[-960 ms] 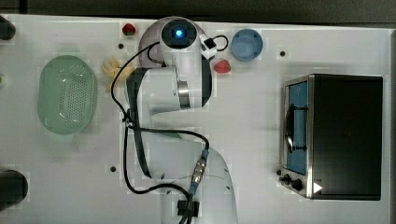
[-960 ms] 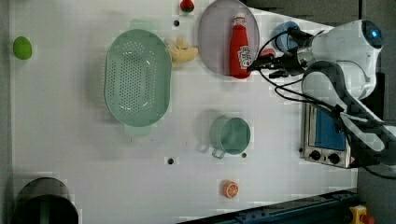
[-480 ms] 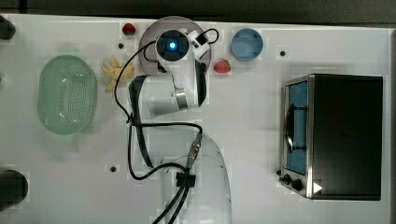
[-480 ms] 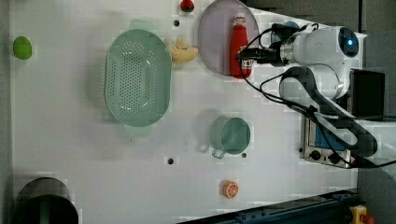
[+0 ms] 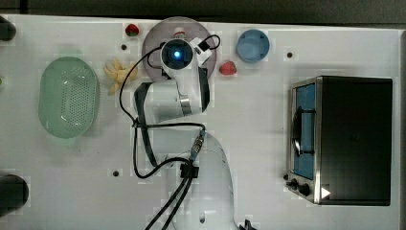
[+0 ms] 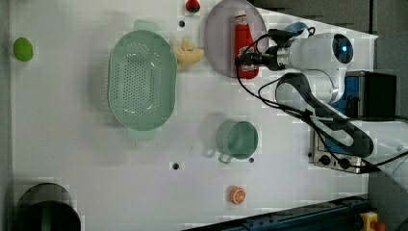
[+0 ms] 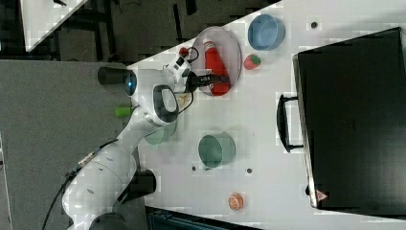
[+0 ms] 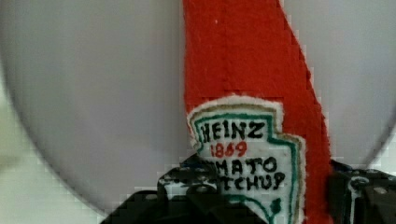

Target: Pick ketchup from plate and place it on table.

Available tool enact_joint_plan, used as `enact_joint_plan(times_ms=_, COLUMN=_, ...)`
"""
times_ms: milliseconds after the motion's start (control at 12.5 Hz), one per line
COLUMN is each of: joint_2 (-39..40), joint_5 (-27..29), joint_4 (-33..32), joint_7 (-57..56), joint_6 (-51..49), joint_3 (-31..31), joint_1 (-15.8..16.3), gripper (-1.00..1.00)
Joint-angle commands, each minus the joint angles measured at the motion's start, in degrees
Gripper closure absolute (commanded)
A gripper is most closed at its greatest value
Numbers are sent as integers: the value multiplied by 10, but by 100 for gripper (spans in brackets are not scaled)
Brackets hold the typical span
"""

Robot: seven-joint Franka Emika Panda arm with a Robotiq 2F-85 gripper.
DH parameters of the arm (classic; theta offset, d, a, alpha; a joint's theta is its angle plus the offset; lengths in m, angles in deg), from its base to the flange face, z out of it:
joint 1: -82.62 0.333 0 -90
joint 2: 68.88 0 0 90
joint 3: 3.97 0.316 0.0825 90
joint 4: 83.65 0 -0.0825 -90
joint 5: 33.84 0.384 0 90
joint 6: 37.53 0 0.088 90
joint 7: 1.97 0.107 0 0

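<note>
From above, you see the arm's head covering most of the ketchup [image 5: 180, 33]; the wrist view's edge cuts off its cap.

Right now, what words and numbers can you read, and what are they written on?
"HEINZ", on the white label of the slim red ketchup bottle.
"1869", in red on that label.
"TOMATO KETCHUP", on that label; the first letters are hidden behind the gripper.
White triangle sign on the black box; its lettering is too small to read.
</note>
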Motion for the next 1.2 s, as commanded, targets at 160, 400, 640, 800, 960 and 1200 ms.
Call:
enact_joint_plan(times_ms=160, joint_2=-16, joint_5=4, joint_4=13, joint_7=-17, joint_6=9, joint_3=3, joint_1=-3, gripper=-21)
enact_joint_plan(times_ms=400, joint_2=-66, joint_5=6, joint_4=12, joint_7=9, joint_6=3, joint_3=3, joint_1=-5, gripper=-21)
enact_joint_plan(times_ms=640, joint_2=-149, joint_5=6, joint_4=5, joint_7=16, joint_6=-75, joint_3=2, joint_1=-13, gripper=-21)
enact_joint_plan(times_ms=800, joint_2=-209, joint_5=7, joint_4=3, joint_7=16, joint_6=-154, joint_3=-1, joint_1=-23, gripper=-21)
enact_joint_plan(times_ms=960, joint_2=-261, joint_5=19, joint_4=-6, joint_7=19, joint_6=-232, joint_3=-8, joint_1=-35, gripper=-21)
enact_joint_plan(times_ms=1200, joint_2=-332, joint_5=80, joint_4=-43, joint_7=19, joint_6=-322, joint_3=-22, joint_1=-55, gripper=-21)
